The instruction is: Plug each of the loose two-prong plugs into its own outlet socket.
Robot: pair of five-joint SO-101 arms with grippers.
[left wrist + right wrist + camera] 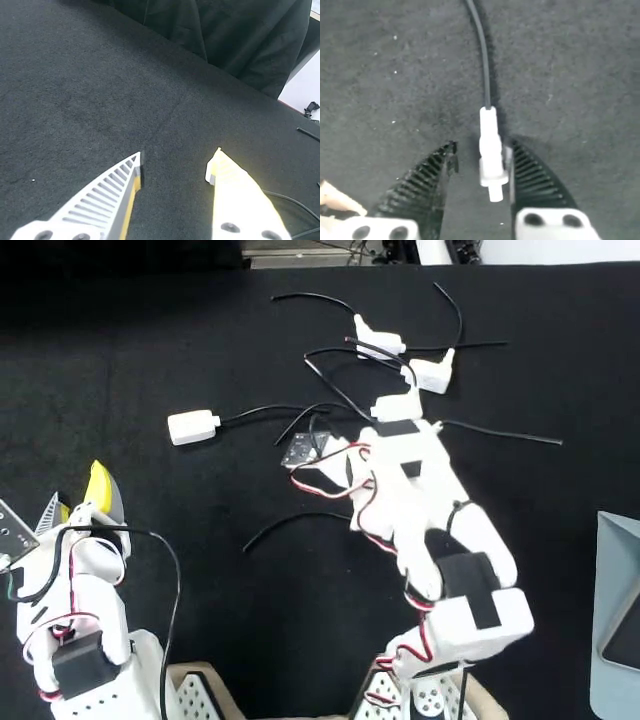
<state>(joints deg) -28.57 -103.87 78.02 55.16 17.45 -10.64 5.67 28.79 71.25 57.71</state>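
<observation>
A white two-prong plug point(490, 160) on a black cable lies on the black cloth between the black fingers of my right gripper point(481, 147). The gripper is open; one finger touches the plug's side and the other stands apart from it. In the high view this plug point(394, 405) sits at the tip of the right gripper point(396, 416), mid-table. Three more white connectors point(380, 341) point(432, 373) lie farther beyond it, and a white block-shaped one point(192, 426) lies to the left. My left gripper point(177, 154), also point(75, 490), is open over bare cloth at the near left.
Thin black cables point(330, 405) criss-cross the far middle of the table, and one loose cable point(290, 523) curves beside the right arm. A grey bin point(615, 610) stands at the right edge. The cloth's far edge point(240, 82) drops off ahead of the left gripper.
</observation>
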